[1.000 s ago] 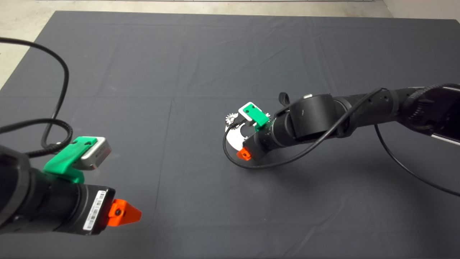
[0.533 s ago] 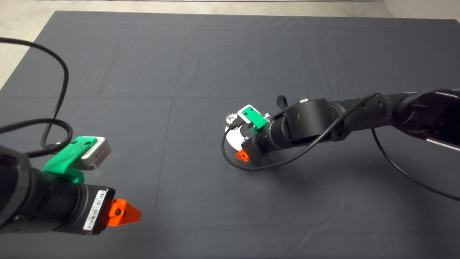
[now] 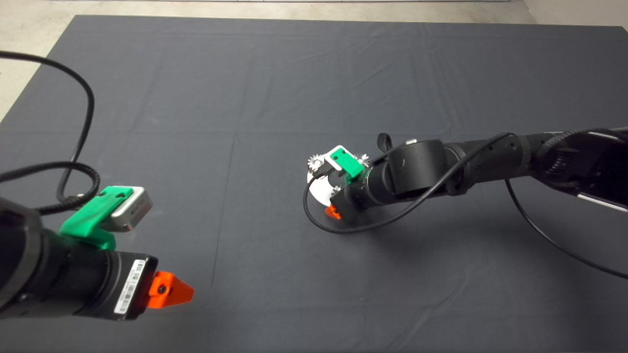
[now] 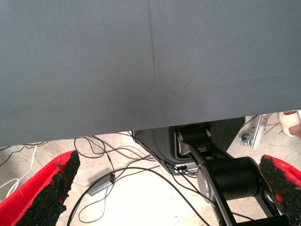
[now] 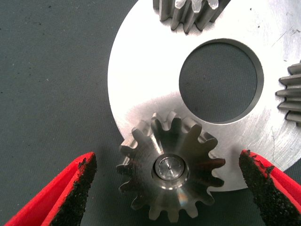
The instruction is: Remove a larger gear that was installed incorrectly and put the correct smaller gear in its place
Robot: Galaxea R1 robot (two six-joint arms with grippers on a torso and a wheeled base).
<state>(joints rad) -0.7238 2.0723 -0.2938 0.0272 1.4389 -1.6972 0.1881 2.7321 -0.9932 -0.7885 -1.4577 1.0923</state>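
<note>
The larger gear [image 5: 171, 172], silver with broad teeth, sits on a pin at the rim of a round silver plate [image 5: 141, 80] that has a big centre hole. My right gripper [image 5: 169, 193] hangs just over it, open, with one red finger on each side of the gear and not touching it. In the head view the right arm covers most of the plate [image 3: 318, 189], and one red finger [image 3: 333, 212] shows at its near edge. The smaller gear is out of view. My left gripper [image 4: 164, 188] is parked open at the lower left [image 3: 169, 290].
Two small silver gears sit on the plate's rim, one [image 5: 190, 12] [image 3: 314, 161] at the far left and one [image 5: 289, 99] [image 3: 364, 158] beside the wrist. A black cable [image 3: 338, 228] loops off the right wrist onto the dark mat [image 3: 245, 98].
The right arm has sunk a little toward the plate, its wrist dropping lower over the gears. The left arm has not moved.
</note>
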